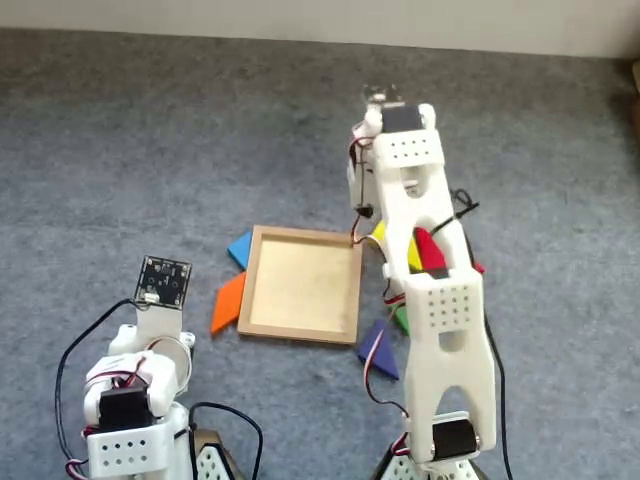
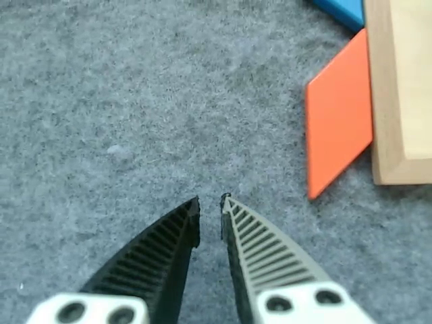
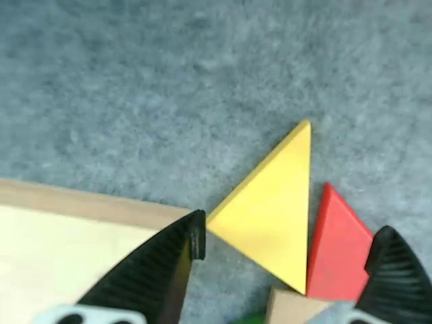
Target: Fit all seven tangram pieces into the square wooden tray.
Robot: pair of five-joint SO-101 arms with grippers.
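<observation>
My right gripper (image 3: 290,237) hangs with jaws wide open around the yellow triangle (image 3: 273,209), just beside the empty tray (image 1: 300,236); next I'd close and lift, left gripper (image 2: 210,202) jaws near-closed on nothing.

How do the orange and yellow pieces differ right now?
Shape: the orange piece is a parallelogram, the yellow piece a triangle. Place: in the high view the orange piece lies against the left side of the tray, the yellow piece by its far right corner. Reach: the right claw straddles the yellow piece, open; the orange piece lies beside the left claw. Both lie flat outside the tray.
</observation>
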